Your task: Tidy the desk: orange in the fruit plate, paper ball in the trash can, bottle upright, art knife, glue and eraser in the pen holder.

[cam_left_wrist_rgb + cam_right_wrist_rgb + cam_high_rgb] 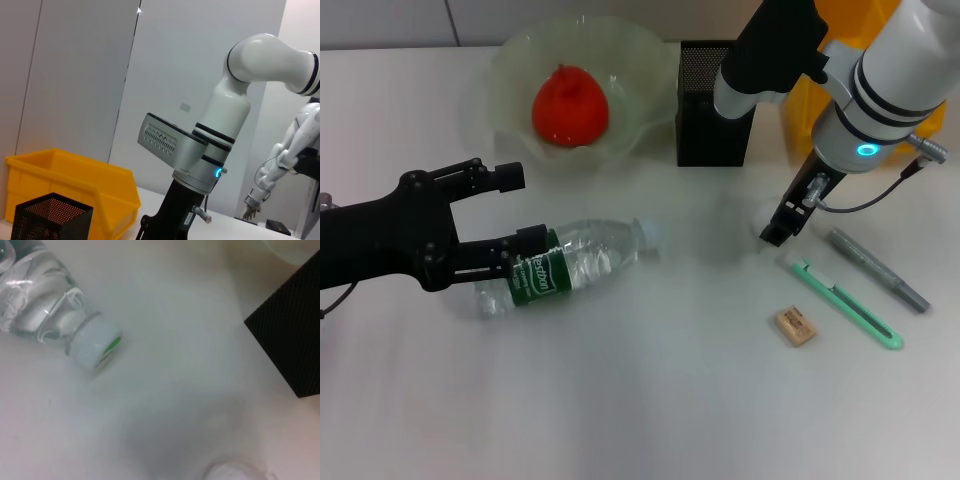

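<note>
Claws first: the left claw (510, 208) is spread wide around the label end of the lying bottle (570, 263), and the right claw (775, 232) hangs over a white paper ball (761, 220), its grip impossible to tell. Right of it lie the art knife (845, 302), glue (878, 269) and eraser (795, 326), open counter (650, 400) nearer. Farther off, the orange (570, 105) sits in the fruit plate (630, 60) beside the pen holder (705, 120); the label's print is unreadable.

bottle (563, 265) green label, white lettering too blurred to read, eraser (794, 326) print illegible
</note>
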